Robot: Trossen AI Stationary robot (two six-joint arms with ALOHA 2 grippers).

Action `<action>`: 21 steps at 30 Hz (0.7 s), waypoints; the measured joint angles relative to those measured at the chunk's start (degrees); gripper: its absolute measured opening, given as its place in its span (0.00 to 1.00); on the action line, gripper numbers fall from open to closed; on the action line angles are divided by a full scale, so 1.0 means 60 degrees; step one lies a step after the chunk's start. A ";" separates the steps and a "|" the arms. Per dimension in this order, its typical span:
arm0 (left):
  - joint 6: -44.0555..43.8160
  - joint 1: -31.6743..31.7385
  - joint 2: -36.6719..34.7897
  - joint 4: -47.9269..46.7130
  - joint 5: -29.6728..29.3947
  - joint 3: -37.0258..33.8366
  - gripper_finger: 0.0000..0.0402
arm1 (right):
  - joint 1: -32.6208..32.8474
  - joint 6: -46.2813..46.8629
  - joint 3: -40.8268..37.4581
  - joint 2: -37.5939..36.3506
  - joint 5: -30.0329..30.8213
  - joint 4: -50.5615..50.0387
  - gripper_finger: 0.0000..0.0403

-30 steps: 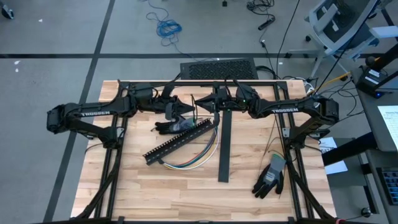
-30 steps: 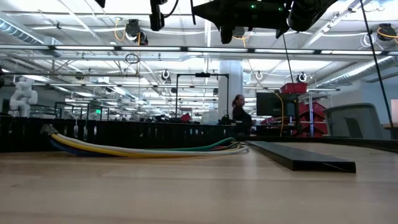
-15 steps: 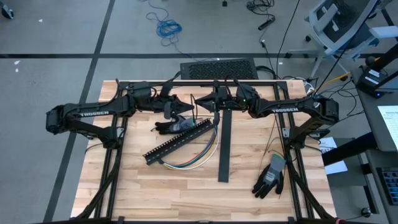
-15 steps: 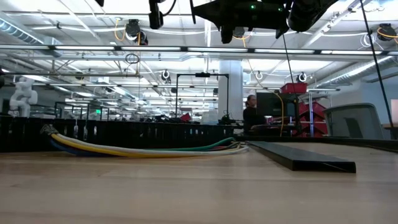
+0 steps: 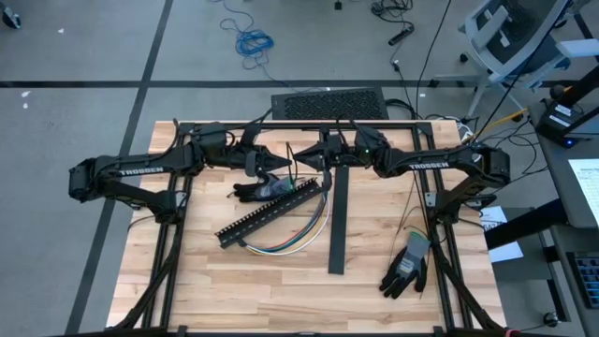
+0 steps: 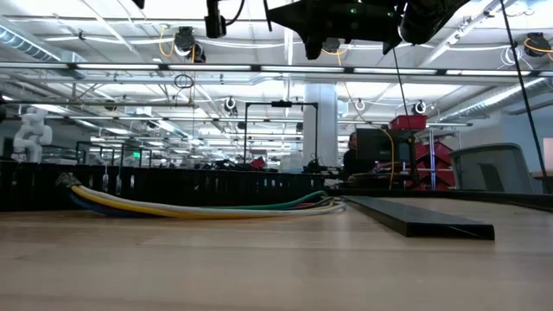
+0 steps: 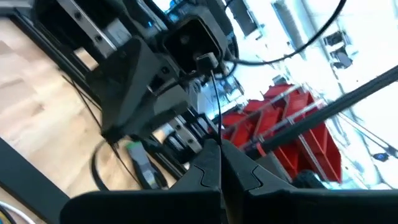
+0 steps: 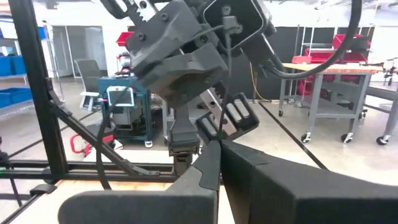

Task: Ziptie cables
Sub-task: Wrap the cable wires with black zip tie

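From above, the wooden table point(image 5: 281, 281) lies bare along its near edge, with the cables point(image 5: 290, 241) curving beside the slotted duct point(image 5: 271, 213) mid-table, and the left gripper point(image 5: 281, 161) and right gripper point(image 5: 311, 161) meet tip to tip over the far side, both pinched fully together and holding a thin black zip tie. At table height the cables point(image 6: 199, 207) rest on the wood under the raised arms, where a person point(image 6: 352, 154) in the room behind has walked further right since a second ago. Each wrist view shows its own fingers pressed together and the other arm's gripper close ahead.
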 joint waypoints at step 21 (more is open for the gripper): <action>-0.2105 0.0410 -0.0004 0.0109 0.0808 0.0000 0.00 | 0.0029 -0.0301 0.0000 0.0000 -0.0994 -0.0069 0.00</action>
